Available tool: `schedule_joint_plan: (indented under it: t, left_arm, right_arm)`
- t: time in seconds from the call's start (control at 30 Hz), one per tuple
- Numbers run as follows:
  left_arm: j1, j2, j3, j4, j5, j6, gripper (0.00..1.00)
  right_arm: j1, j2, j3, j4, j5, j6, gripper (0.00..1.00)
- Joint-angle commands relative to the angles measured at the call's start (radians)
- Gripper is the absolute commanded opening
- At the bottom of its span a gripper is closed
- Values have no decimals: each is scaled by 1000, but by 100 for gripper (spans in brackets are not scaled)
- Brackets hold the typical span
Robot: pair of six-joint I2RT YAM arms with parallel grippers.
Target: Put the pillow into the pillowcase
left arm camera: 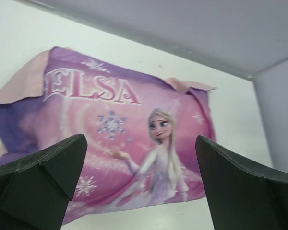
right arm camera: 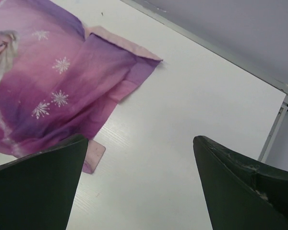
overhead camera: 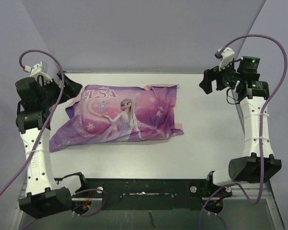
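Pale lavender-grey walls (overhead camera: 134,33) close in behind and to both sides of a smooth white table (overhead camera: 206,143). The tabletop is matte with a faint grain in the right wrist view, and it ends at a thin metal edge (right arm camera: 277,122) on the far right. A black rail (overhead camera: 144,189) runs along the near edge between the two white arm bases, and purple cables (overhead camera: 273,57) loop over each arm.

The pillowcase (overhead camera: 120,115) lies flat on the table left of centre, printed side up. It is thin, slightly shiny purple-pink fabric carrying white "ELSA" lettering, snowflakes and a princess figure. It bulges softly and has rumpled edges, and what is inside cannot be seen. At its far right corner a flap (right arm camera: 120,40) is turned back to show the pale pink reverse. A small pink corner (right arm camera: 93,153) also pokes out along its lower right edge.

The left gripper (left arm camera: 141,187) hangs near the case's far left corner. Its dark wedge-shaped fingers (left arm camera: 43,177) are spread wide with nothing between them, and they are well above the cloth, not touching it. The right gripper (right arm camera: 139,187) is held up over the bare right side of the table, well apart from the case. Its jaws are likewise parted and empty, and one finger (right arm camera: 240,182) shows a scuffed, dusty surface.
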Motion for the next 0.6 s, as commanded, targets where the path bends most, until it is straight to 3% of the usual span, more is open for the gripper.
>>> schedule_joint_plan:
  t: [0.0, 0.13, 0.27, 0.57]
  left_arm:
    - [0, 16, 72, 107, 214, -197, 98]
    - [1, 15, 167, 36, 237, -194, 98]
    - [1, -7, 178, 98, 324, -245, 98]
    - [1, -20, 181, 67, 298, -224, 98]
  right_arm:
    - [6, -34, 57, 57, -37, 164, 98]
    - [4, -38, 83, 63, -77, 177, 98]
    - [-8, -41, 94, 78, -129, 189, 98]
    - [-26, -81, 28, 89, -135, 218, 98]
